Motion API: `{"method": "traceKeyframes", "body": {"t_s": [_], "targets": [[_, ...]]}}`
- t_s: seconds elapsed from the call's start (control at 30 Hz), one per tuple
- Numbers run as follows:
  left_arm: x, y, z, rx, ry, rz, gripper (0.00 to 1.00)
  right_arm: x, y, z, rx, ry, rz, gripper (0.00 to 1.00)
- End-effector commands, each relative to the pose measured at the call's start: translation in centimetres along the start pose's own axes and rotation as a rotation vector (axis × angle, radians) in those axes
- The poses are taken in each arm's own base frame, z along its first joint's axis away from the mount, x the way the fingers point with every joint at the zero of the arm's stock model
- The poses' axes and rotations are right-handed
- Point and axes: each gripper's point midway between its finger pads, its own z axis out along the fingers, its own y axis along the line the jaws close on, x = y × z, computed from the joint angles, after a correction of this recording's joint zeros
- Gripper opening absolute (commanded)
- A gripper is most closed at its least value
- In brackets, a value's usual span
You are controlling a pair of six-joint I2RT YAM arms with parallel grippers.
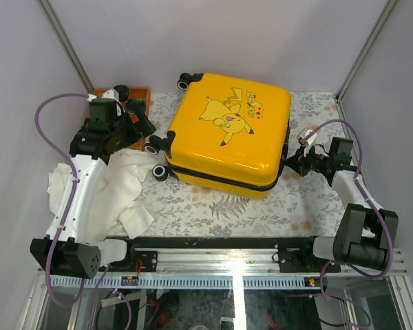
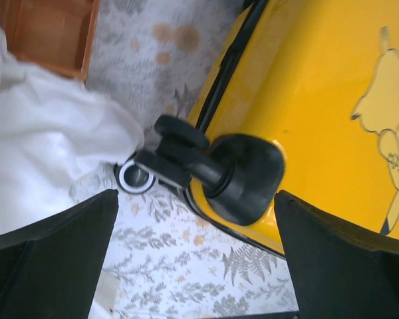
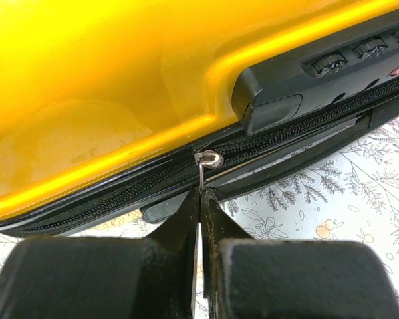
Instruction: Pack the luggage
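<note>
Right end effector (image 3: 201, 196) clenches silver zipper tab (image 3: 208, 159); draw it steadily around yellow hard-shell suitcase (image 3: 86, 73); left end effector (image 2: 196, 226) released

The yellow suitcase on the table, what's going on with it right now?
The yellow suitcase lies flat on the table with its lid down. The right gripper is shut on the zipper pull on the suitcase's side, near the combination lock. The left gripper is open beside a wheel at the other end, touching nothing. A white cloth lies on the table next to that arm.
</note>
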Motion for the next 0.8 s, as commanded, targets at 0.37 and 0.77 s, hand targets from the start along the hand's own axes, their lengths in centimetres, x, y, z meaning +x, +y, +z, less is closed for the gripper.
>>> {"method": "traceKeyframes", "body": {"t_s": [0.37, 0.77], "targets": [[4.8, 2.6, 5.7, -0.127, 0.179, -0.593, 1.00, -0.7, 2.2, 0.8, -0.082, 0.040, -0.006, 0.00], [4.9, -0.4, 10.0, -0.056, 0.273, -0.816, 0.99, 0.2, 2.3, 0.8, -0.091, 0.107, -0.019, 0.00]]}}
